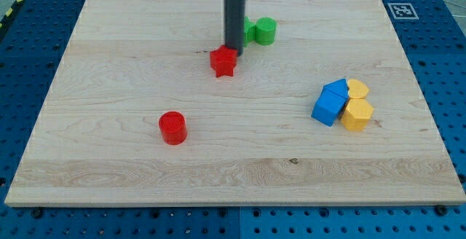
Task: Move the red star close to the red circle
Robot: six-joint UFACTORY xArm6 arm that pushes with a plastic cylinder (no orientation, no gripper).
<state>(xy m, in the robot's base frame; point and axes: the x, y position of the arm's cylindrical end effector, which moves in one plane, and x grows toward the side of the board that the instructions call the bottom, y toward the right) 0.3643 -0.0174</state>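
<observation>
**Tip behind the red star, red circle lower left**

Camera view: The counter (pixel 131 173) is a pale wooden board with visible grain, lying on a blue perforated base. The tool is a straight dark rod without jaws, so there is nothing on it to spread, press together or pinch; my tip (pixel 233 48) stands at the top-right edge of the red star (pixel 224 62), touching it or nearly so. The red star is a small, chunky block with blunt points, sitting a little above the board's middle. The red circle (pixel 173 127) is a short cylinder with a flat round top, well apart from the star, toward the view's bottom left.

Bare wood lies between the star and the circle, and both sit well in from the board's edges.

Just behind the rod, toward the view's top right, a green cylinder (pixel 266 30) stands beside another green block (pixel 250 32), partly hidden, its shape unclear. At the view's right, two blue blocks (pixel 330 105) and two yellow blocks (pixel 357 112) cluster together, touching, far from the red pieces.
</observation>
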